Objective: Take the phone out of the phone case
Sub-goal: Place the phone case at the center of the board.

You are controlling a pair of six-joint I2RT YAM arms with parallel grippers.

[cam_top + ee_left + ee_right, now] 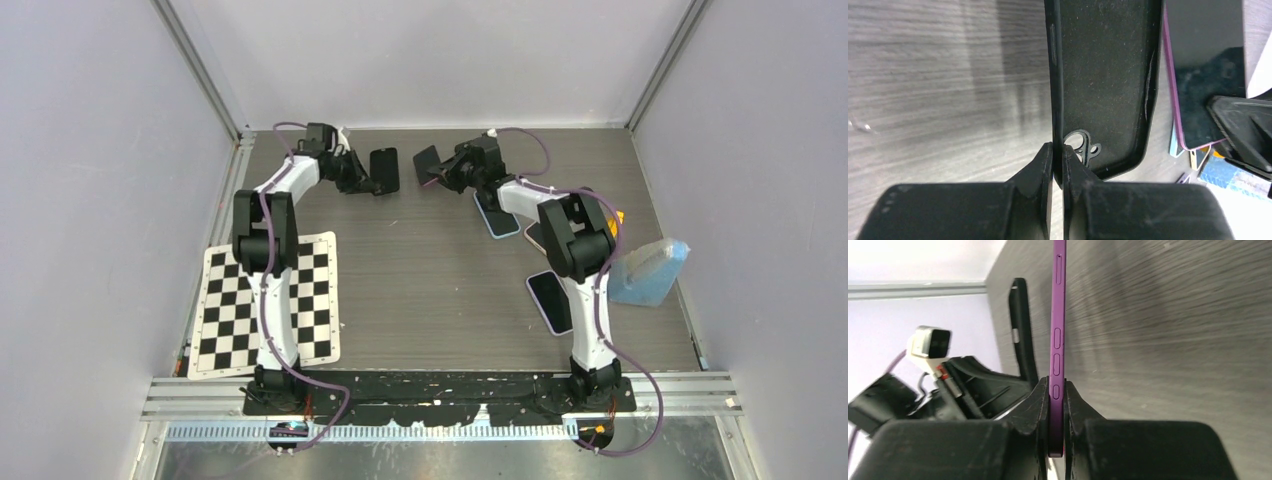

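A black phone case (384,170) hangs empty above the back of the table, its inside and camera cut-out facing the wrist camera (1103,75). My left gripper (1058,150) is shut on the case's side wall near the cut-out corner, seen from above too (368,182). The purple phone (1058,315) is edge-on in the right wrist view, with my right gripper (1057,387) shut on its front and back by the buttons. From above the phone (427,163) is a short gap right of the case and free of it.
Other phones lie on the table's right side (497,220), (550,300). A blue sponge-like block (650,272) sits at the right edge. A checkerboard sheet (265,305) covers the near left. Walls close in on the left, back and right.
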